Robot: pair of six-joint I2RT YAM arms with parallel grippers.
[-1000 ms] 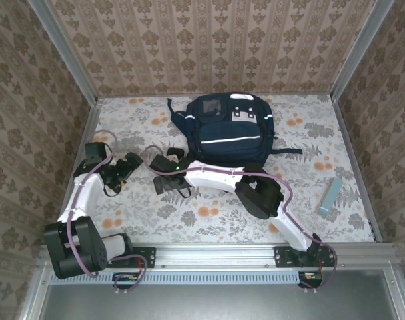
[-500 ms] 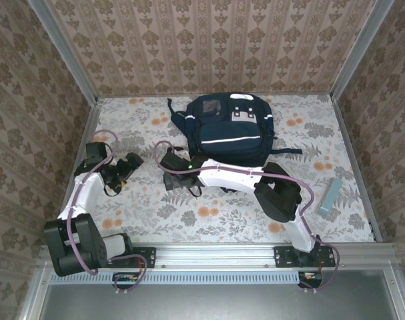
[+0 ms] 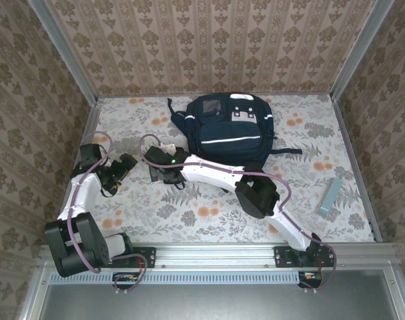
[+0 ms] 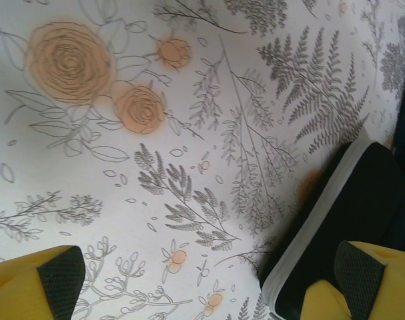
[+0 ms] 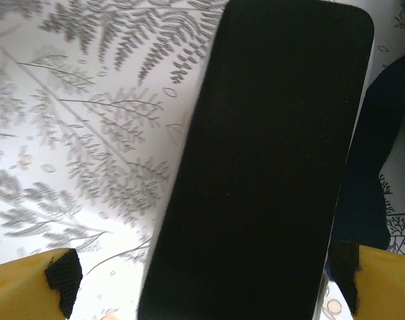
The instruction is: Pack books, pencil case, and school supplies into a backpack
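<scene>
The step in hand appears to be picking up the pencil case (image 5: 255, 153). The right end effector (image 5: 205, 283) hangs directly over it with its fingers spread wide and nothing held. The flat black case lies on the tabletop (image 3: 302, 140) below, between the two pads. The backpack (image 3: 229, 130) lies beyond and to the right of this end effector.

The next move likely calls for lowering until the pads reach the tabletop. They would then close across the case's narrow width, since so flat a thing offers little edge to catch.

The left end effector (image 3: 122, 167) is also wide and empty, just to the left. Its camera shows a black slab with a pale edge beside its right finger, probably the same case.

The near end of the case is cut off in the right wrist view. A dark blue shape to the right may be a backpack strap. Whether the backpack is unzipped is hard to make out. A pale teal oblong (image 3: 329, 195) lies far to the right, and it is too small to identify.
</scene>
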